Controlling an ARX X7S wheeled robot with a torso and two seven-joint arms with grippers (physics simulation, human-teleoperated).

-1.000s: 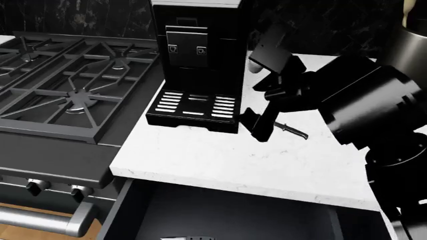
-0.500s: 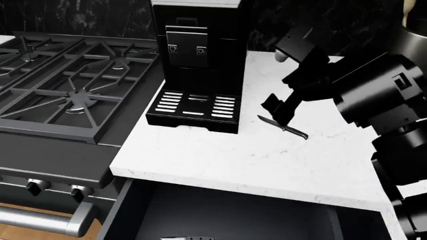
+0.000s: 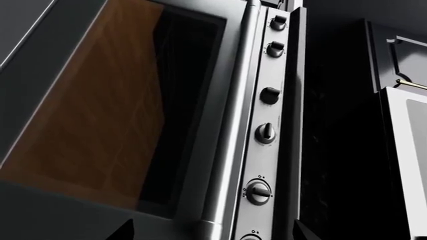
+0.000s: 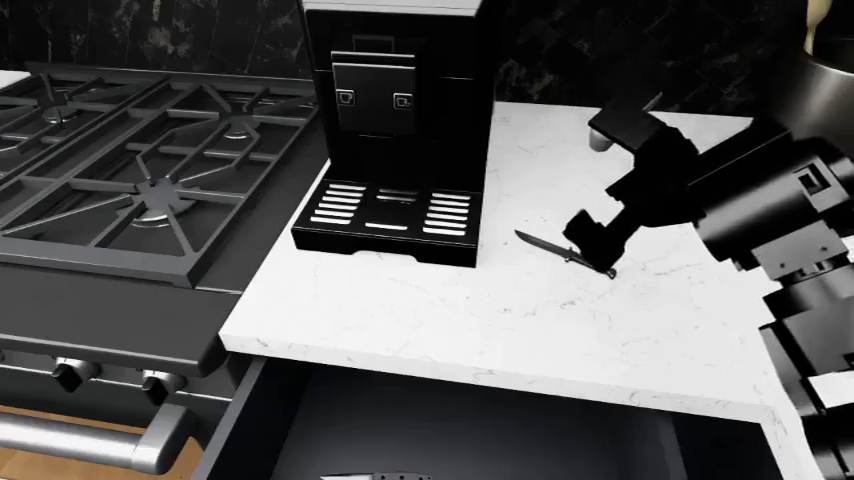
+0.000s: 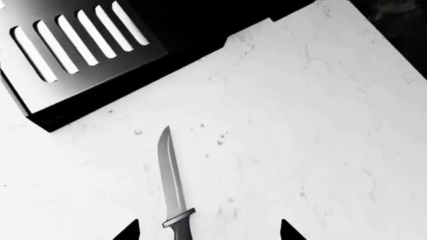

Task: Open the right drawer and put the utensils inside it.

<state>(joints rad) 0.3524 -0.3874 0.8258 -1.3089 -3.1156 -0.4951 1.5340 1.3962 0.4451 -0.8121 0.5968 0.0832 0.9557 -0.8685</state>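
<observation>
- The right drawer [image 4: 467,435] stands pulled out below the worktop's front edge, a smooth dark grey cavity; a grey-handled knife [image 4: 374,477] lies at its near edge, mostly cut off by the frame.
- The worktop [image 4: 441,320] is white stone with faint grey veining, flat and matte, square-cornered at the front.
- On it, just to the right of the coffee machine's drip tray, lies the slim black knife [image 4: 565,253] [image 5: 172,187]: a narrow pointed steel blade, a small guard, a dark handle, with its tip towards the machine.
- The right end effector [image 4: 591,240] hangs just over the knife's handle end; in the wrist view its two black fingertips [image 5: 127,231] stand apart on either side of the handle, not touching it.
- The coffee machine [image 4: 400,120] is a glossy black box with a slotted drip tray [image 4: 390,210].
- Left of the machine sits a gas hob [image 4: 147,160] with angular cast-iron grates.
- The left end effector [image 3: 210,235] faces the oven's steel front and round knobs [image 3: 265,132], its fingertips spread wide.
</observation>
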